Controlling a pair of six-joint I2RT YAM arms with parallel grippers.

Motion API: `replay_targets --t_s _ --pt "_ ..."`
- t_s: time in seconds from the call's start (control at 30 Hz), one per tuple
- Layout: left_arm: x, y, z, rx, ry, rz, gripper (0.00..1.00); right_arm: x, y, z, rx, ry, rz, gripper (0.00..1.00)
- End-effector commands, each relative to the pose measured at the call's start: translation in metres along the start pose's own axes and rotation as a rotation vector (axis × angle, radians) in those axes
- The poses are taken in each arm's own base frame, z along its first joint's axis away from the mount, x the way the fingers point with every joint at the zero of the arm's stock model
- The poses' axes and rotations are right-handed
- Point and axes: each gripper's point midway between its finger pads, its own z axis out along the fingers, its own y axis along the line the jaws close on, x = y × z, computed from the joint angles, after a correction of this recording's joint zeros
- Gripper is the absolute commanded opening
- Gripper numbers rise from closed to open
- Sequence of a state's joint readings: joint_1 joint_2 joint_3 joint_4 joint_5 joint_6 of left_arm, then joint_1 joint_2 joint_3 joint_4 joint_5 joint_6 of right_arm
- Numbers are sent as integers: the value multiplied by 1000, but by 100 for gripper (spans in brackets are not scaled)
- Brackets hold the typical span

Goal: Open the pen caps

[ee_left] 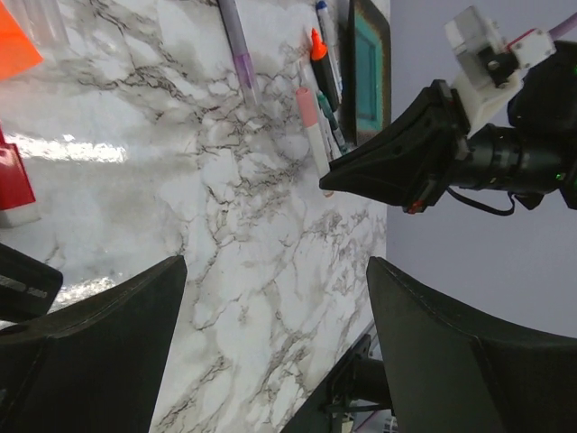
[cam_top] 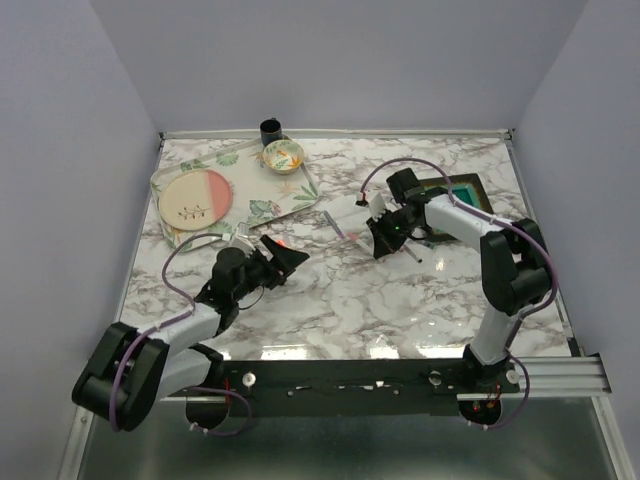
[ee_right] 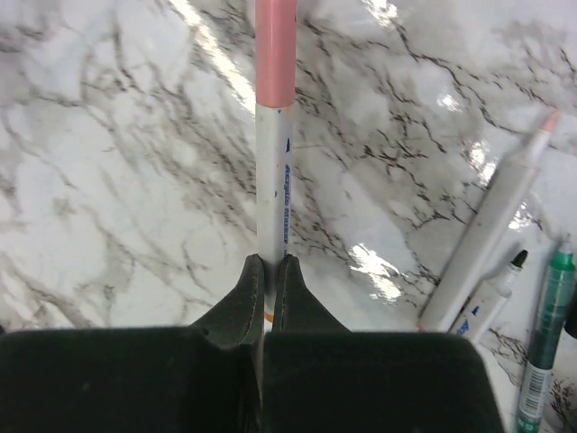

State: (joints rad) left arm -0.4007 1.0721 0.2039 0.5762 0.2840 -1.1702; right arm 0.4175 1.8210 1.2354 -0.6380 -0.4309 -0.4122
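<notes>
Right gripper [ee_right: 269, 266] is pinched shut on the barrel of a white pen [ee_right: 270, 194]. The pen runs straight out from the fingertips toward 12 o'clock in the right wrist view. The pink cap [ee_right: 275, 50] sits on the far end of that pen, seated against the barrel. At about 3 to 4 o'clock from this gripper, a white marker [ee_right: 491, 230] with a pinkish tip and a green pen [ee_right: 544, 334] lie loose on the marbled tabletop [cam_top: 340, 300].

From above, the right gripper is just off the tabletop's centre toward 3 o'clock, near a teal-framed tray [cam_top: 470, 192]. The left gripper [ee_left: 275, 269] is off centre toward 9 o'clock. Its fingers are spread wide with nothing between them, and they point across at the right gripper.

In the left wrist view, an orange-tipped highlighter [ee_left: 320, 63] and a purple pen [ee_left: 236, 50] lie beyond the held pen. A pink and white plate [cam_top: 195, 197] rests at 10 o'clock, and a small bowl [cam_top: 283, 155] at 11 o'clock.
</notes>
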Motion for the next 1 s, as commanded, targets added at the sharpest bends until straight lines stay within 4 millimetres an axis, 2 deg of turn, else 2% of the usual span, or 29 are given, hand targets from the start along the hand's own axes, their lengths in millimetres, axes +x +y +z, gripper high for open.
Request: replay_targets --t_s 0.0,0.1,0.13,0.17,0.23,0.27,0.33,0.4,0.43,0.63,0.9,0.97 --pt "-2 -43 27 126 -9 2 89 -18 47 -17 -217 -101 -23 0" --pt "4 -56 43 145 2 8 88 -22 63 -23 -296 -131 -32 0" --pt "9 -48 51 119 15 2 87 -23 65 -23 -312 -135 -37 0" --pt "8 -55 57 135 8 2 84 -23 68 -24 -324 -137 -36 0" --pt "13 -44 69 100 25 -30 82 -22 73 -25 -354 -138 -34 0" --pt "12 -50 73 126 19 -36 79 -22 74 -25 -362 -140 -35 0" --pt "17 -41 82 110 30 -77 75 -22 77 -25 -381 -142 -36 0" --pt "18 -45 88 136 30 -97 71 -23 78 -26 -391 -143 -32 0" --pt "21 -37 93 118 36 -116 70 -23 80 -26 -396 -145 -33 0" --pt "23 -32 103 118 21 -140 67 -22 81 -25 -407 -140 -29 0" --pt "20 -35 105 122 3 -136 67 -20 84 -20 -417 -119 -25 0" --pt "19 -36 106 124 1 -136 63 -21 85 -20 -418 -120 -28 0"
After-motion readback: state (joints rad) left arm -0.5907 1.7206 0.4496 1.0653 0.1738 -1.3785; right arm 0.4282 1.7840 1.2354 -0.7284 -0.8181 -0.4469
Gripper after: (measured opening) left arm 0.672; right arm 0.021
